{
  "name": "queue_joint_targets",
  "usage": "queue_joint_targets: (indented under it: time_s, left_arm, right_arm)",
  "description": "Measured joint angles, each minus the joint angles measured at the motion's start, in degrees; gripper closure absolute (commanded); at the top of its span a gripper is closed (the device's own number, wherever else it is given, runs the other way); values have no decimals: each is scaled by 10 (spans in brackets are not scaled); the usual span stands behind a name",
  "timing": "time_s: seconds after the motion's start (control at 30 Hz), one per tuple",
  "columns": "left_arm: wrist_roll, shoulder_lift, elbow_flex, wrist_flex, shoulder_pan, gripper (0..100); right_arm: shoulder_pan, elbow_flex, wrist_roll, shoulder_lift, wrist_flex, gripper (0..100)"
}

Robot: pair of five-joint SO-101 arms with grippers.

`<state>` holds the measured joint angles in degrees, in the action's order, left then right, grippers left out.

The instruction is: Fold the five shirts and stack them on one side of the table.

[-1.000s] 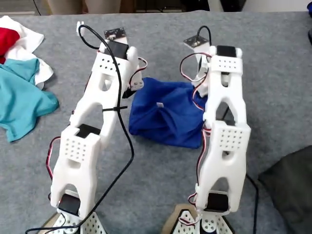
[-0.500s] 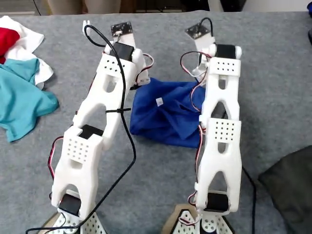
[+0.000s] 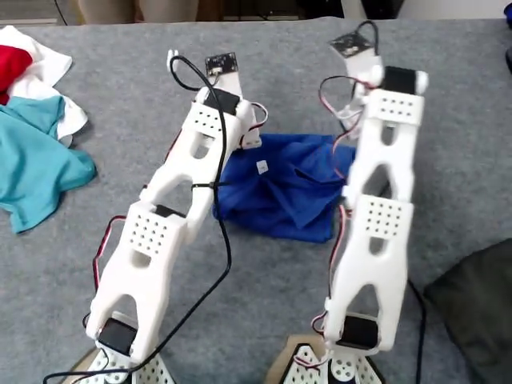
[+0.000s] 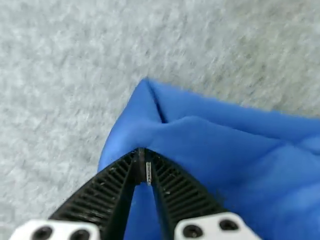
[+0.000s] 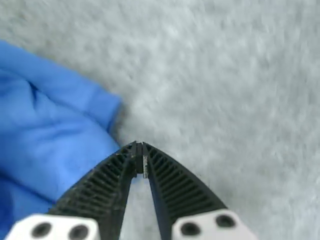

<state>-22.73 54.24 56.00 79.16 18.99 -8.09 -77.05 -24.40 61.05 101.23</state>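
A crumpled blue shirt (image 3: 280, 192) lies on the grey table (image 3: 264, 48) between my two arms. In the left wrist view my left gripper (image 4: 141, 167) is shut on a raised fold of the blue shirt (image 4: 215, 145) near a corner. My right gripper (image 5: 139, 162) is shut, its tips empty over the grey surface just beside the edge of the blue shirt (image 5: 45, 130). From above, each arm covers its own gripper, at the shirt's far left and far right corners.
A teal shirt (image 3: 36, 172) lies at the left edge, with a white shirt (image 3: 52, 68) and a red shirt (image 3: 12, 64) behind it. A dark shirt (image 3: 476, 304) sits at the near right. Bare grey table stretches along the far side.
Both arms have swung to the right and stretched farther out, and the blue shirt has shifted right with them, its far edge drawn out wider.
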Motion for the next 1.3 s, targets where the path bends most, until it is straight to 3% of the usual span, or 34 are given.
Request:
queue_joint_targets:
  time_s: [0.27,0.57,0.83,1.07,1.3]
  left_arm:
    - [24,75,70,0,-20,980]
    - [36,91,86,33,-50,980]
    - [38,91,90,62,-55,980]
    - [38,91,90,64,-57,980]
    - [38,91,91,68,-58,980]
  right_arm:
    - [-2,249,-7,-193,0,993]
    - [157,389,-6,-288,-25,993]
    - [184,405,0,-256,-56,988]
    - [185,405,-5,-254,-56,801]
    - [185,396,-21,-219,-85,785]
